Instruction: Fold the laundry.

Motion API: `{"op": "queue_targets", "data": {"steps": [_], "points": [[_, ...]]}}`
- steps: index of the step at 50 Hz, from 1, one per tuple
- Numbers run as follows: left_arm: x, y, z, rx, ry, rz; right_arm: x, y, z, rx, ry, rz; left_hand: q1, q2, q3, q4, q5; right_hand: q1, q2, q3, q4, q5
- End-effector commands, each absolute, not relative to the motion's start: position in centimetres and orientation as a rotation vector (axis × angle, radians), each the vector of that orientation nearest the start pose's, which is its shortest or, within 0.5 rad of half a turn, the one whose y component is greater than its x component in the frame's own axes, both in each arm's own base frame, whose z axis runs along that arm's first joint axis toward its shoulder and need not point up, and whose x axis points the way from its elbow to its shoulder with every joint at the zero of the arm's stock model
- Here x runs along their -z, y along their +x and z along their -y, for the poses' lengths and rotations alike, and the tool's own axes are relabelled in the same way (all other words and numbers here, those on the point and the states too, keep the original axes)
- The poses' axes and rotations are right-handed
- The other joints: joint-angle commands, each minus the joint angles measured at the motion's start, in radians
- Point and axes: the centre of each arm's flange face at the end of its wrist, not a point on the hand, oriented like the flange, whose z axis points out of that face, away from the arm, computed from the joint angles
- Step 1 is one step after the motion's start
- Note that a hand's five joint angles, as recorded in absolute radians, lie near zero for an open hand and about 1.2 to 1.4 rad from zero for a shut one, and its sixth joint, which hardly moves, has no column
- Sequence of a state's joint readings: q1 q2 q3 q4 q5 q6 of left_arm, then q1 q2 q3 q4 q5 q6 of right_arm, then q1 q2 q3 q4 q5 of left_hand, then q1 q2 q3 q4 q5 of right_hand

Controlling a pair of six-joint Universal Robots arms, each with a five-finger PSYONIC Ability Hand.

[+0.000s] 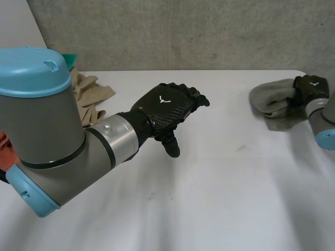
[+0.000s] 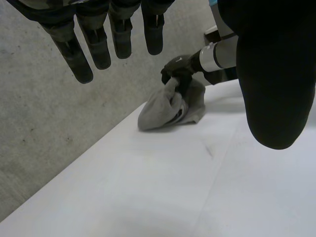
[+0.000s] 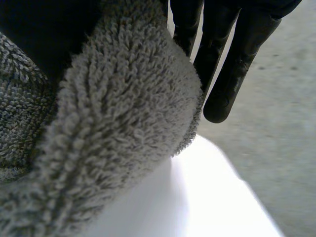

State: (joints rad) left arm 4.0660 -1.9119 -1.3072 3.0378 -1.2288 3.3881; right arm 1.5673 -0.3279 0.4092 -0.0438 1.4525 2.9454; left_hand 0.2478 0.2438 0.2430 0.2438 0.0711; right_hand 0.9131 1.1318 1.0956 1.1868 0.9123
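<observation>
- At the white table's point(image 1: 220, 198) right edge, the right hand point(image 1: 312, 86) grasps one grey towel point(image 1: 272, 99).
- Over mid-table, the left hand point(image 1: 167, 107) hangs released, holding nothing.
- One beige cloth point(image 1: 91, 97) lies beside the left arm.

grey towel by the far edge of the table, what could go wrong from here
1. The right hand grips the grey towel in a bunched wad, so a lift may leave it crumpled, not spread.
2. It sits near the far edge of the table; a pull that way could drop it off.
3. The left hand hovers open mid-table, apart from the towel, so it likely cannot steady it.
</observation>
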Motion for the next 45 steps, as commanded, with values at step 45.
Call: {"op": "queue_targets", "data": {"steps": [45], "points": [[-25.9, -34.8, 19.1, -1.574, -1.129, 1.756, -15.5, 4.1, 53.7, 2.460, -0.785, -2.530, 0.004, 0.008, 0.009, 0.008, 0.006, -0.739, -0.957, -0.921, -1.012, -0.912]]}}
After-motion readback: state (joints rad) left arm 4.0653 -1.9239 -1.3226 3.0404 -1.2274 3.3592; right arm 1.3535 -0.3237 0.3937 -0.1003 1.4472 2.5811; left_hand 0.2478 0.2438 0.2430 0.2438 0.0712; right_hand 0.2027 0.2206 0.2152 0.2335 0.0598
